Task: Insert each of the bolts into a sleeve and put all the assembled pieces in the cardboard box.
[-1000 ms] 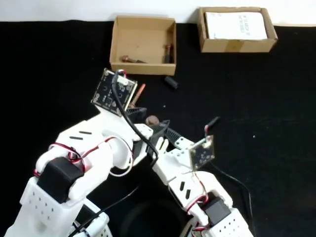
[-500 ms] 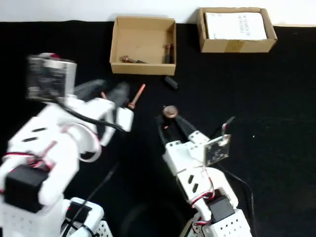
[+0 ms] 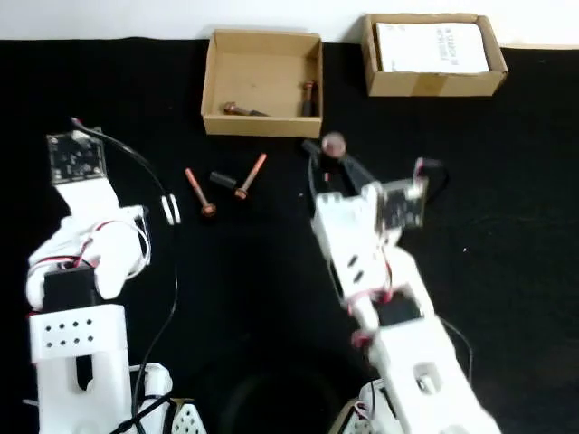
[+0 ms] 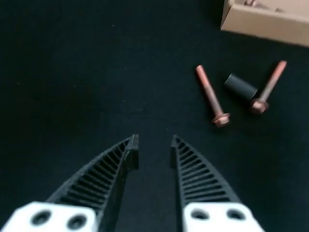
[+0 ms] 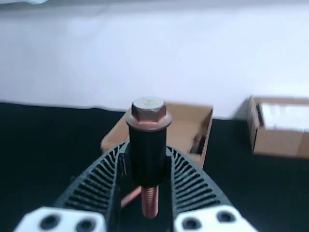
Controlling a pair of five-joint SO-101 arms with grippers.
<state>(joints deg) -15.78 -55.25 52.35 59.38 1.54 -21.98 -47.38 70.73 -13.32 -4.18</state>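
Your right gripper [image 5: 147,147] was clamped on a smooth black cylindrical sleeve [image 5: 146,162] with a copper bolt [image 5: 148,112] through it. The flanged hex head sat on top and the threaded tip poked out below. Ribbed black fingers [image 5: 104,179] pressed either side. In the high view it was held just beside the near corner of the cardboard box [image 3: 261,125]. Your left gripper [image 4: 154,145] was spread apart with nothing in it, over the matte black table [image 4: 72,72]. One loose bolt [image 4: 212,96] and a second loose bolt [image 4: 268,87] lay flat with a short loose sleeve [image 4: 240,86] between them. One assembled piece [image 3: 240,109] and another assembled piece [image 3: 308,98] lay inside the box.
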